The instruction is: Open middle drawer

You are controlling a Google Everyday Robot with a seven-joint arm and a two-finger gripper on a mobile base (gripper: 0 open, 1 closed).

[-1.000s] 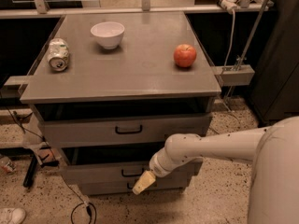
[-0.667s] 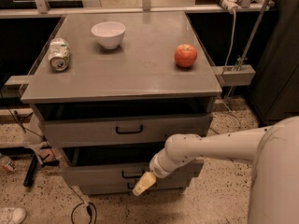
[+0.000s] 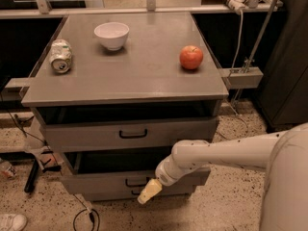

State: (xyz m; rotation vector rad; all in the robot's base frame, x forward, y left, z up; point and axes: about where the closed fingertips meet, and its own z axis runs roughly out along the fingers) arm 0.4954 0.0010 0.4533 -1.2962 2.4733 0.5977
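The grey cabinet [image 3: 125, 88] has three drawers in its front. The top drawer [image 3: 86, 136] stands pulled out a little, with a black bar handle [image 3: 133, 134]. The middle drawer [image 3: 96, 182] below it is pulled out further, with dark open space above its front. Its small black handle [image 3: 136, 182] is partly covered by my arm. My gripper [image 3: 149, 191], with a cream-coloured tip, hangs at the lower edge of the middle drawer's front, just right of the handle. My white arm [image 3: 216, 155] reaches in from the right. Only a strip of the bottom drawer [image 3: 110, 195] shows.
On the cabinet top stand a white bowl [image 3: 111, 35], a crushed can [image 3: 61, 56] lying on its side, and a red apple [image 3: 191, 57]. Cables [image 3: 84, 215] and a dark bar [image 3: 32, 174] lie on the speckled floor to the left. A metal stand [image 3: 245, 61] is at the right.
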